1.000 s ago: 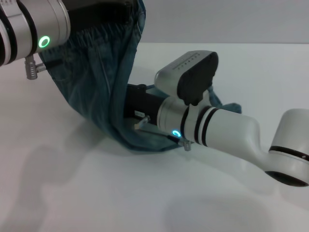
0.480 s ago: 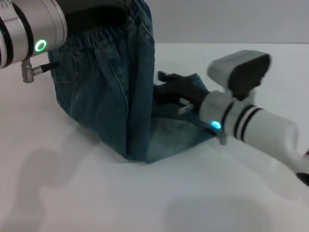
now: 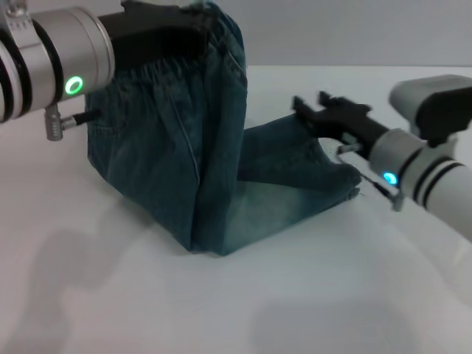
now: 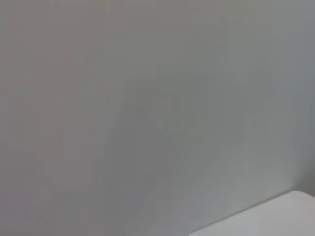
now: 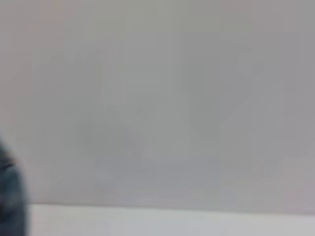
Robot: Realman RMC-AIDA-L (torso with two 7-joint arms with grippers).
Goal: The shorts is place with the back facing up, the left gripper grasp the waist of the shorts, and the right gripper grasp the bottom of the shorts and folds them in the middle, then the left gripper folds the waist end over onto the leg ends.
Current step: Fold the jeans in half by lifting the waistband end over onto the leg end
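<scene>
The blue denim shorts (image 3: 184,147) hang by their elastic waist (image 3: 158,70) from my left gripper (image 3: 198,23), which is shut on the waist at the upper left, above the table. The cloth drops to a fold on the table, and the leg ends (image 3: 295,166) lie flat to the right. My right gripper (image 3: 311,103) hovers just behind and above the leg ends, open, with nothing between its fingers. A sliver of denim (image 5: 9,196) shows at the edge of the right wrist view.
The white table (image 3: 147,310) stretches in front of and to both sides of the shorts. A grey wall (image 3: 354,29) stands behind it. The left wrist view shows only that wall and a corner of the table (image 4: 275,216).
My right gripper drew back to the right. The legs now lie spread on the table. My left gripper held the waist in place.
</scene>
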